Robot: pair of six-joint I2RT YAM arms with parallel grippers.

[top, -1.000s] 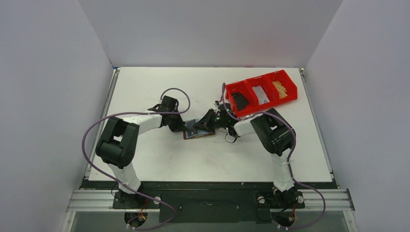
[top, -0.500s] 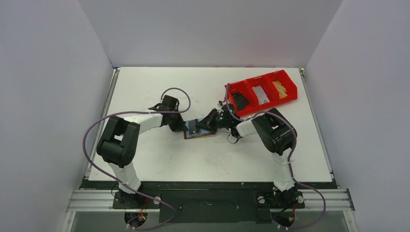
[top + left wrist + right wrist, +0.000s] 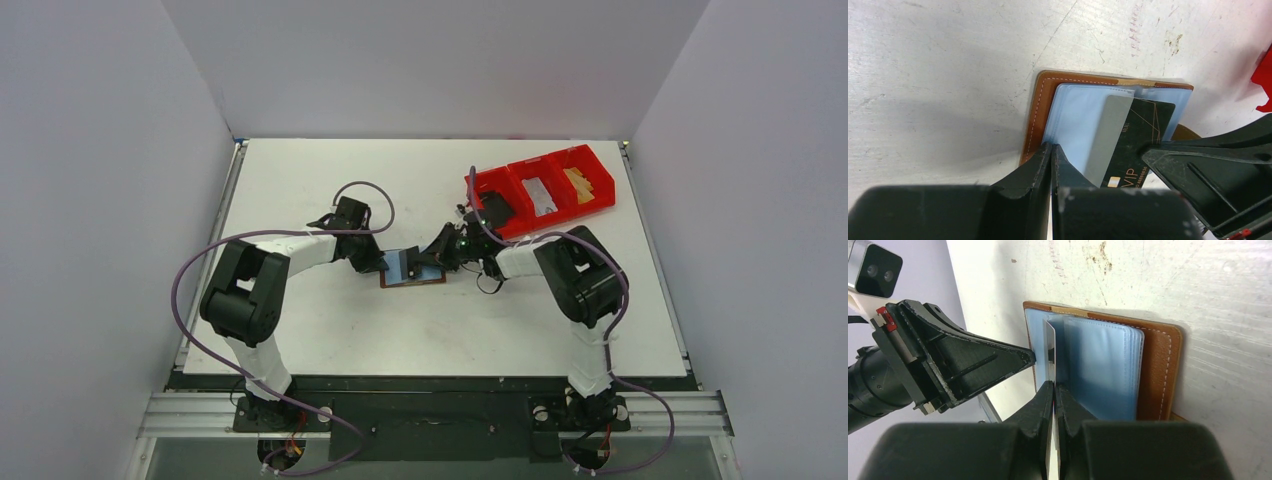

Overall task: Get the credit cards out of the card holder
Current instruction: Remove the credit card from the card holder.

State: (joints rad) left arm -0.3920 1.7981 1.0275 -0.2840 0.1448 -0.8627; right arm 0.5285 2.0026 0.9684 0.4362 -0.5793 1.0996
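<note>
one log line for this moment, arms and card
left gripper: shut, tips on card holder | right gripper: shut on black card | card: partly out | holder: open on table

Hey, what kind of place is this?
Probably a robotics lab test cell: plain panel walls box in a scuffed white table, with a left arm and right arm bolted to a metal rail.
</note>
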